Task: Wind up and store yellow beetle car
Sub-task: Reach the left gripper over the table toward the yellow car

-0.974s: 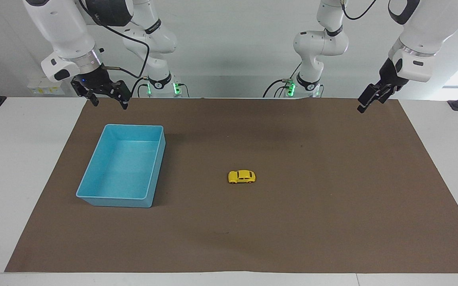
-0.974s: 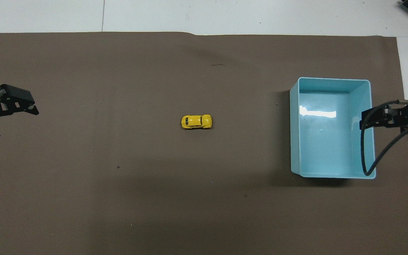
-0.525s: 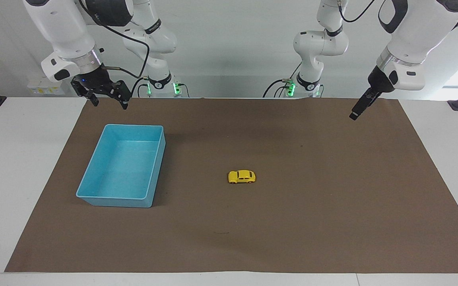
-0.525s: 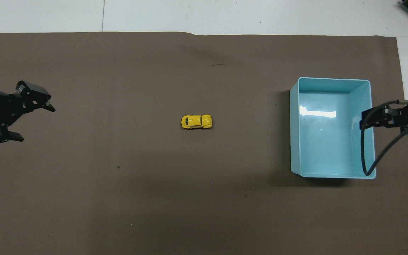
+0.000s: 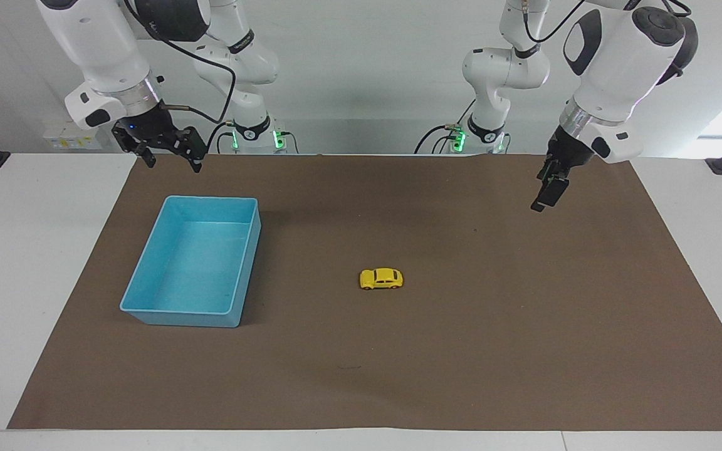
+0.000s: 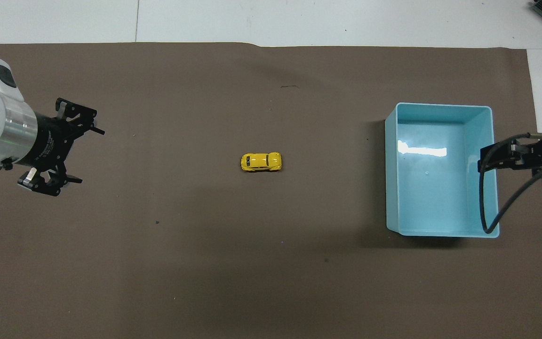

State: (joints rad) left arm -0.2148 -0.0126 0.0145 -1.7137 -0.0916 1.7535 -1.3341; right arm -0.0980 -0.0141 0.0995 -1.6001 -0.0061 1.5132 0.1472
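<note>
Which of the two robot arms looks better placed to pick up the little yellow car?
Probably the left: its hand is open, out over the brown mat and aimed at the yellow beetle car. The right hand waits by the blue bin.

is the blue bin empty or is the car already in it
Empty. The bin shows only bare floor; the car sits on the mat, near its middle.

Pretty bright, even lighting from above, everything's sharp. Only glare is a white streak on the blue bin's point(image 6: 440, 169) floor, with its soft shadow falling toward 9 o'clock in the overhead view.
</note>
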